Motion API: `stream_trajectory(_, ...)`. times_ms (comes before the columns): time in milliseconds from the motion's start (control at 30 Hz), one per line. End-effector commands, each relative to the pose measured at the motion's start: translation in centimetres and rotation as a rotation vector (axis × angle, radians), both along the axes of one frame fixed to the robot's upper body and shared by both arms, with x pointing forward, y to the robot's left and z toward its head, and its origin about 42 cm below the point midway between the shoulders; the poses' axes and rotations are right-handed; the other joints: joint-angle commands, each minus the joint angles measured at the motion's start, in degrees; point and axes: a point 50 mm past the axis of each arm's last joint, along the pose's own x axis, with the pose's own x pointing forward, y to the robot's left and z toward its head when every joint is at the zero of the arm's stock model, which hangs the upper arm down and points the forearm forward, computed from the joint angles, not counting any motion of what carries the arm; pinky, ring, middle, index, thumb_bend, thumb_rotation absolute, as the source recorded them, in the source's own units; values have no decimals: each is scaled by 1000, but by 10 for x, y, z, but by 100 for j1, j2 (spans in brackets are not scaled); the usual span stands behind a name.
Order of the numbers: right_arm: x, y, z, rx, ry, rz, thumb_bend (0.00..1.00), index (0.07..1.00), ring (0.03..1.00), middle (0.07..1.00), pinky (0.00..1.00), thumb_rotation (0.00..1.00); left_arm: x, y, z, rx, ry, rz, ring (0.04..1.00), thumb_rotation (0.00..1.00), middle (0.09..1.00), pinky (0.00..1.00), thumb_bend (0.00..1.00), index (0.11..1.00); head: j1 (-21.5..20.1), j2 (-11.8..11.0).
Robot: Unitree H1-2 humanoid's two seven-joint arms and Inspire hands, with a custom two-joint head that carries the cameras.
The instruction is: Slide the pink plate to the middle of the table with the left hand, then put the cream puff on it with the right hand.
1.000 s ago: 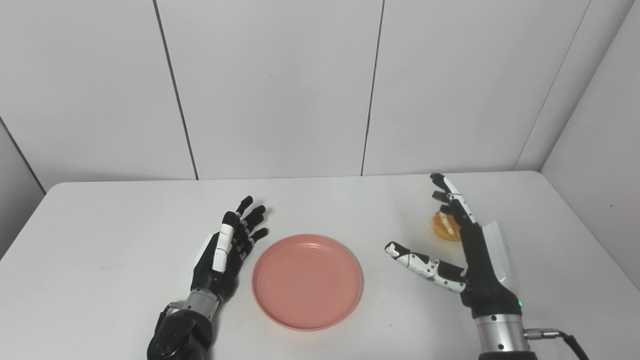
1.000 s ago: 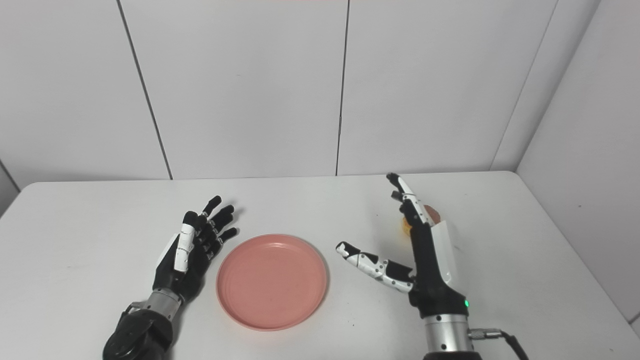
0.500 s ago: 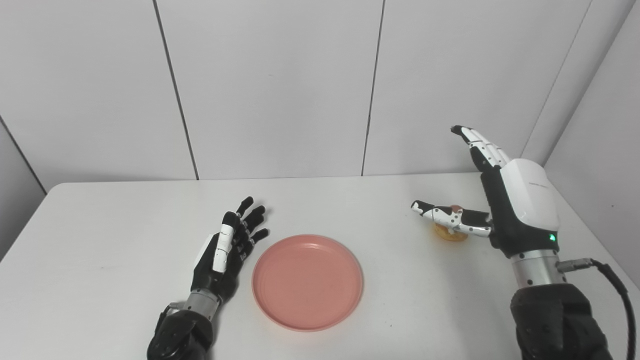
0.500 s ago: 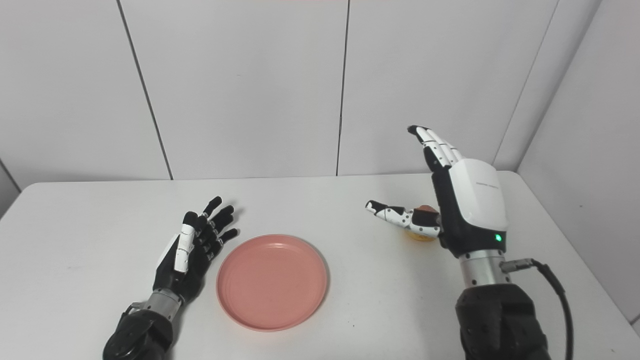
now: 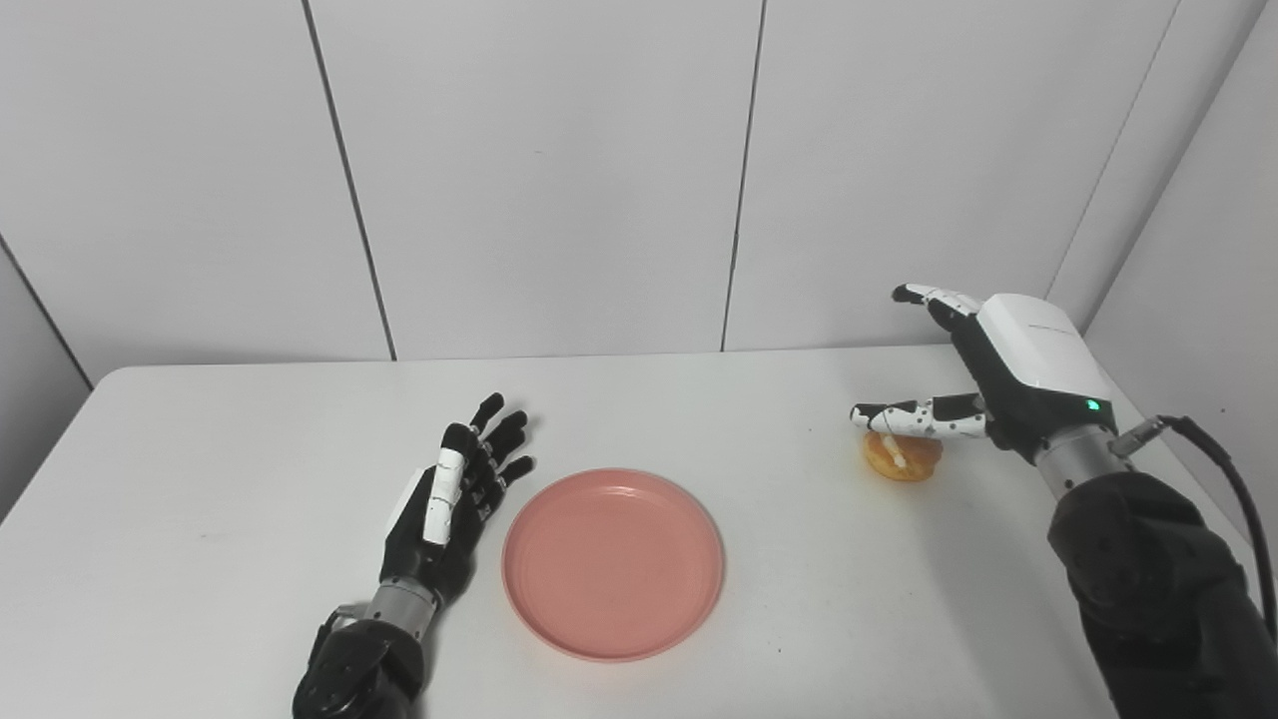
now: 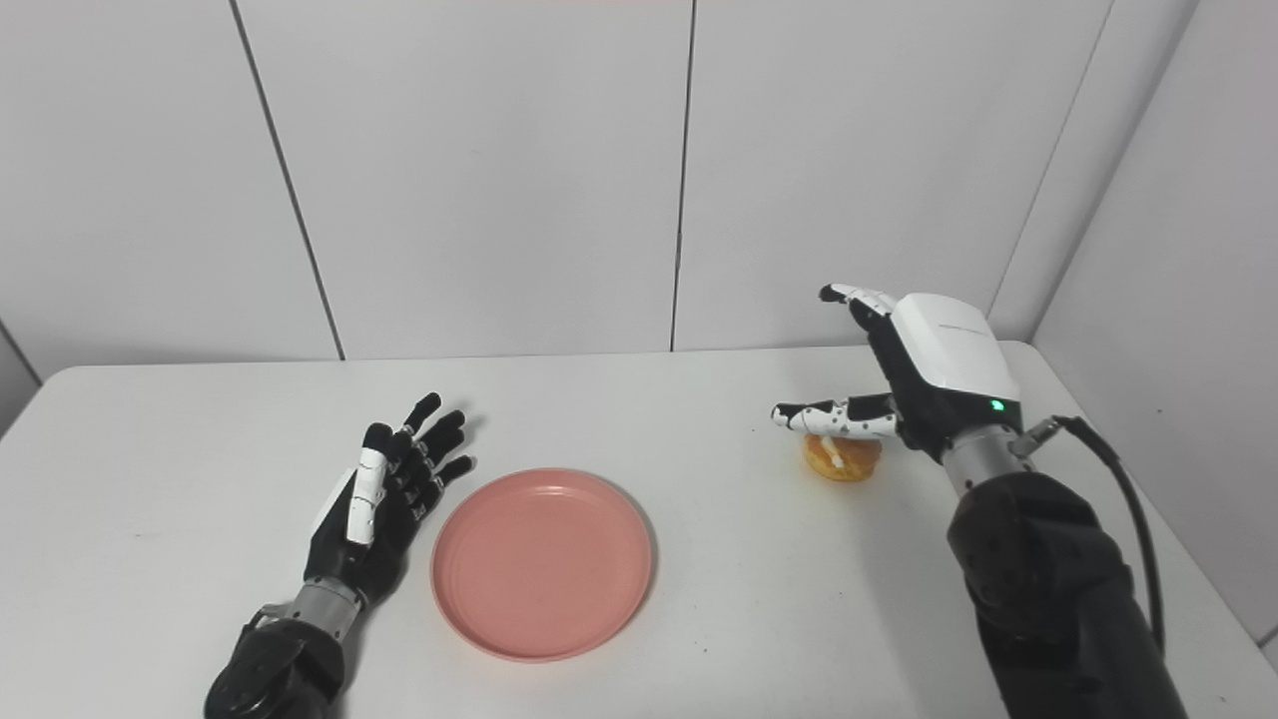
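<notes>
White table (image 5: 200, 479), panelled wall (image 5: 539, 170)

Counter (image 5: 200, 449): white, matte, rounded far corners, right before me.
Wall behind counter (image 5: 539, 170): pale grey panels, dark vertical seams.
Wall right of counter (image 5: 1198, 250): same panelling, angled.
Light: even, soft.

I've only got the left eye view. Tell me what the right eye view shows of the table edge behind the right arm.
Observer: There the table's right edge runs bare beside the arm, down towards the near corner.
Operator: Report the cream puff.
Observer: The cream puff sits on the table. The right robot hand is open, its thumb crossing just over the puff's top, and the puff's front shows.
Operator: Check the other side.
Observer: A strip of bare table separates the open left robot hand from the pink plate; they are not touching.
</notes>
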Motion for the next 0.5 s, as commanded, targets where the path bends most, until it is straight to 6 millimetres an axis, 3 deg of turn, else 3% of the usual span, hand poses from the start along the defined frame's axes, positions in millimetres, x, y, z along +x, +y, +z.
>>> stream_trajectory(0,8,-7,23,-19,-35,-7,1000,801,805,850,691,389,-8,-4,-16,-19,44,-7,966,918,923,913,795,951,21,3)
stream_trajectory(133,21,-9,23,-27,40,-22,1000,801,813,869,716,250,-9,-5,-16,-11,39,-9,960,925,924,905,788,950,46,0)
stream_trajectory(467,48,-12,17,-26,131,-28,1000,812,848,889,751,178,-10,-9,-17,-6,42,-10,957,929,925,894,780,954,102,-29)
